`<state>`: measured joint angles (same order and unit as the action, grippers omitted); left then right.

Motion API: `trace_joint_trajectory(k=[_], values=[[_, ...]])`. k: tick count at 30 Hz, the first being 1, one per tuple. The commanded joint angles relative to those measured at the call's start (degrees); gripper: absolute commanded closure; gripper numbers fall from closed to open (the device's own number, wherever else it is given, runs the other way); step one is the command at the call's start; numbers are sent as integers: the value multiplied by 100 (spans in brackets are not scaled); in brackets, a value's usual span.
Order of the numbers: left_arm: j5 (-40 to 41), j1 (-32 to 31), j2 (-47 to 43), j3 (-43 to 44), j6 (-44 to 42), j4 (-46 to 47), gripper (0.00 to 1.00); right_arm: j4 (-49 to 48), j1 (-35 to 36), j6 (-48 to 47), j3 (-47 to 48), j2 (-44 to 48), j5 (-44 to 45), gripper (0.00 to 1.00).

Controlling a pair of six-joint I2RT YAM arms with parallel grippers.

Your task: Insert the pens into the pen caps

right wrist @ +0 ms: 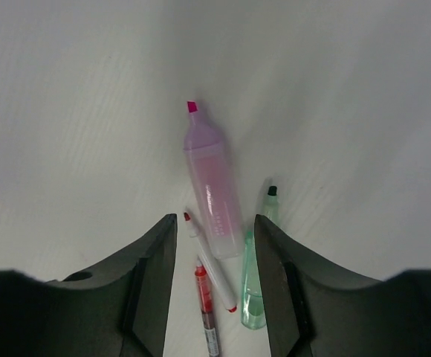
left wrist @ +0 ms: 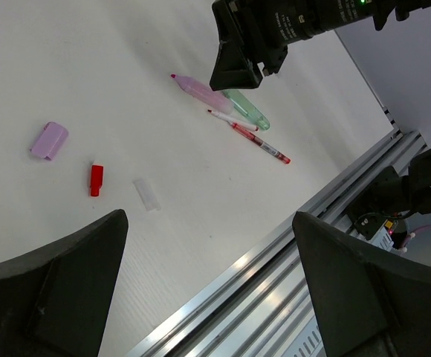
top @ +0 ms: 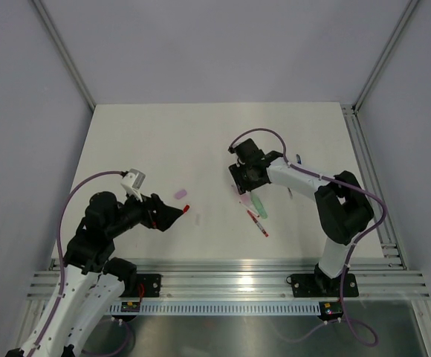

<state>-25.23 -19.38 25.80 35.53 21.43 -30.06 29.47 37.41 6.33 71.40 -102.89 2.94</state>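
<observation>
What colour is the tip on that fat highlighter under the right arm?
Magenta tip on the pale pink highlighter; right wrist view shows it best.

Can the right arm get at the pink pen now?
Probably yes: the right fingers stand open either side of the pink pen, nothing over it; the green pen lies close beside.

Translucent pink highlighter [right wrist: 215, 201], pale green pen [left wrist: 247, 109] — red cap [left wrist: 96, 179].
</observation>
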Motion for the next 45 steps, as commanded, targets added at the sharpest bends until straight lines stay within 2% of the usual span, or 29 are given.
trace_joint_trajectory(k=[1,11,17,23,29,34,38,45], values=[[-105,39,-110,33,10,220,5,234,-172,-395,296,-134,-459,47],[-104,39,-155,33,28,229,6,296,-181,-466,673,-618,-892,46],[-78,39,-207,33,28,229,6,480,-181,-483,955,-987,-611,48],[-87,39,-251,33,28,229,6,577,-172,-457,1113,-1233,-523,53],[-105,48,-260,24,28,247,7,410,-172,-440,1192,-1286,-347,69],[-131,48,-225,16,37,255,7,7,-173,-378,1447,-1015,153,79],[-104,74,-199,24,28,247,9,-494,-137,77,1465,-374,75,81],[-148,136,-128,7,37,273,13,-2058,573,1738,246,998,-153,81]])
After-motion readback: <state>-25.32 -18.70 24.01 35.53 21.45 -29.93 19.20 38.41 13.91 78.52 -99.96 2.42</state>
